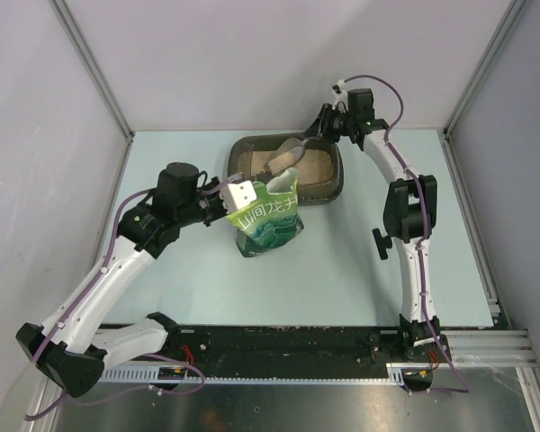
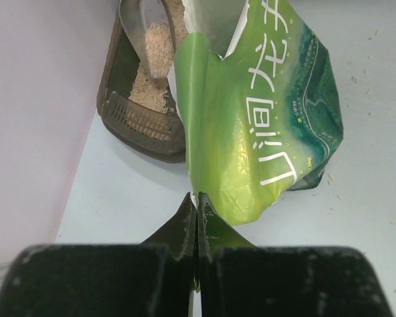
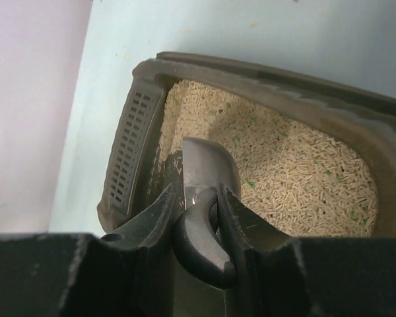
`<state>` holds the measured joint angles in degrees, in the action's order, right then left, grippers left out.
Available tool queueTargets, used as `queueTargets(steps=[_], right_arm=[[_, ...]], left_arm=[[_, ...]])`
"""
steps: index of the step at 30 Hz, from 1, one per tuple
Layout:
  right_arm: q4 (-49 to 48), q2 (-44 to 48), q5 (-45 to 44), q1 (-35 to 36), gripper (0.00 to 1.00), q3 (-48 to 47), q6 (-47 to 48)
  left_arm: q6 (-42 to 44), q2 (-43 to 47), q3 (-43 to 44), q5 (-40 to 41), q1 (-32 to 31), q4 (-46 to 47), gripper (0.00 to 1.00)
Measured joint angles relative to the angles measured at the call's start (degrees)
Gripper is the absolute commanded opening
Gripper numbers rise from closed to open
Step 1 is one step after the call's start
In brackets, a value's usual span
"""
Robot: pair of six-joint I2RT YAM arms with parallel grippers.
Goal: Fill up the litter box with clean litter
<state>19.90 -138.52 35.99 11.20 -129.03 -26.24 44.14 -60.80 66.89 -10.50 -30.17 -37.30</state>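
Observation:
The dark litter box [image 1: 338,176] sits at the back centre of the table and holds beige clean litter [image 1: 319,163], also seen in the right wrist view [image 3: 297,165]. My right gripper [image 1: 317,129] is shut on the dark handle of a silver metal scoop [image 3: 208,168], whose bowl [image 1: 283,156] hangs over the box with litter in it [image 2: 158,46]. My left gripper [image 2: 197,201] is shut on the edge of the green printed pouch [image 2: 264,119], holding it upright in front of the box [image 2: 142,122]. The pouch [image 1: 268,219] is open at the top.
Grey walls stand at the left, back and right. A black rail [image 1: 279,342] runs along the table's near edge. A few spilled granules [image 2: 369,59] lie on the pale blue table in front of the pouch.

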Motion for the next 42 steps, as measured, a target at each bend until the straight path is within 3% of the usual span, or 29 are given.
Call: queueTargets(steps=[7,12,19,29,35,42], right_arm=[[5.0,8.9,-3.6,0.2,0.00,3.9,10.0],[7.3,19.0,-8.2,0.6,0.00,8.6,24.1],[7.9,31.8,-18.4,11.0,0.00,15.3,41.2],[13.6,41.6,-22.5,10.0,0.00,14.5,44.0],[18.8,43.7,-14.3,10.5,0.00,10.5,40.4],[21.8,50.7,-8.5,14.5,0.00,15.9,38.2]], left_arm=[[-2.2,-2.8,2.9,-4.6,0.2,-0.3,0.00],[-3.7,-5.1,5.2,-6.9,0.4,-0.2,0.00],[-7.9,-6.8,7.7,-9.7,0.4,-0.1,0.00],[-12.7,-7.6,7.7,-9.7,0.4,2.5,0.00],[-13.4,-7.6,7.7,-9.6,0.4,2.8,0.00],[-14.1,-7.6,7.7,-9.5,0.4,2.9,0.00]])
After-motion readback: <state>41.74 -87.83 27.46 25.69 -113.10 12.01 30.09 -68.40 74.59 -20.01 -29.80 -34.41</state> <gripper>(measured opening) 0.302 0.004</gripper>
